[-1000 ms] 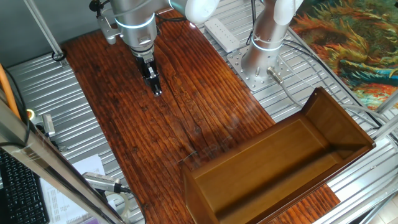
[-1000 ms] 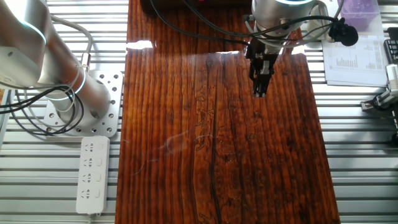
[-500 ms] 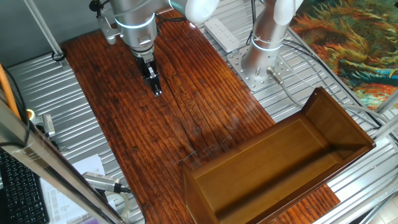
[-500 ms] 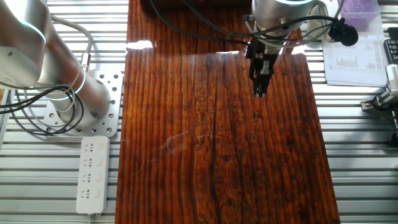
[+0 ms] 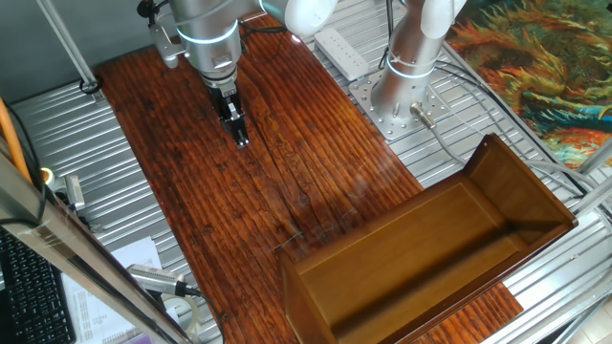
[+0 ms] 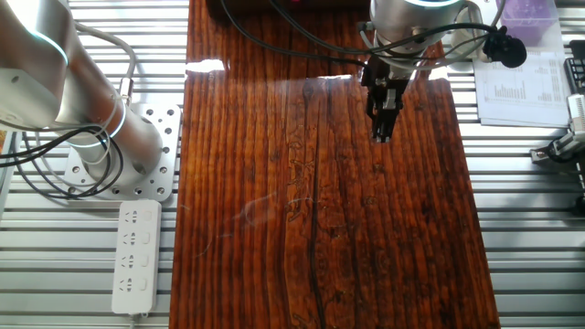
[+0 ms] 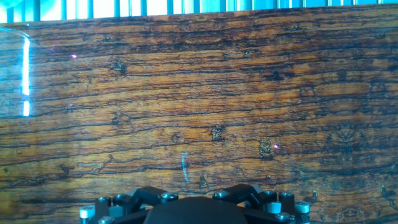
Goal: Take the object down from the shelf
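Hand point(image 5: 242, 140) over tabletop point(image 5: 287, 191), shelf point(image 5: 430, 253) well apart

Shelf point(image 5: 430, 253): large open box of brown polished wood, flat rectangular panel inside, low raised side walls. Lying at one end of the reddish striped tabletop, open side up, one corner projecting past the tabletop edge. Interior panel bare. Object: not discernible in any view; small pink item not located on shelf.
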Robot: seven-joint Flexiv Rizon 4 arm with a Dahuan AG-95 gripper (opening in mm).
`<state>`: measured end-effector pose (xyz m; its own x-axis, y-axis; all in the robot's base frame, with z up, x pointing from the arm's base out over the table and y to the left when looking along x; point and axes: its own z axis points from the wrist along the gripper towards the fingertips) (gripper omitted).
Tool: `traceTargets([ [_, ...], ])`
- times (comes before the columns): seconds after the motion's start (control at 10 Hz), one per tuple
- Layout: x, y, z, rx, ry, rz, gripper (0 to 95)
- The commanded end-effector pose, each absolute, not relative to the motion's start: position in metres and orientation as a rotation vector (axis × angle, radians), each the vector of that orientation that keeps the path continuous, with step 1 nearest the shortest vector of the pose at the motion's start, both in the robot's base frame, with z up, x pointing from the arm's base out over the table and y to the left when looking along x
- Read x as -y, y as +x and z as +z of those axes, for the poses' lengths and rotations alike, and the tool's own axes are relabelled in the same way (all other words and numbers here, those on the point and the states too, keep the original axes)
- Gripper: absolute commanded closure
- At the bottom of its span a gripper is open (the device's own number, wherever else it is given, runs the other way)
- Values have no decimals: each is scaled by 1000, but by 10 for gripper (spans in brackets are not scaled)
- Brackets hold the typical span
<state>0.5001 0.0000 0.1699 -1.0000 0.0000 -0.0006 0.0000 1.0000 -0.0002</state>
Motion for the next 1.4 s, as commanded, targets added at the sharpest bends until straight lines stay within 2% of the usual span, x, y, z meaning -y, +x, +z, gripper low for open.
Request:
traceTargets([
  [0.1, 0, 500, 170, -3256, -386, -29, 950],
  [1.0, -2, 501, 169, -3250, -427, -31, 950],
  [1.4, -16, 504, 163, -3199, -654, -5, 950],
])
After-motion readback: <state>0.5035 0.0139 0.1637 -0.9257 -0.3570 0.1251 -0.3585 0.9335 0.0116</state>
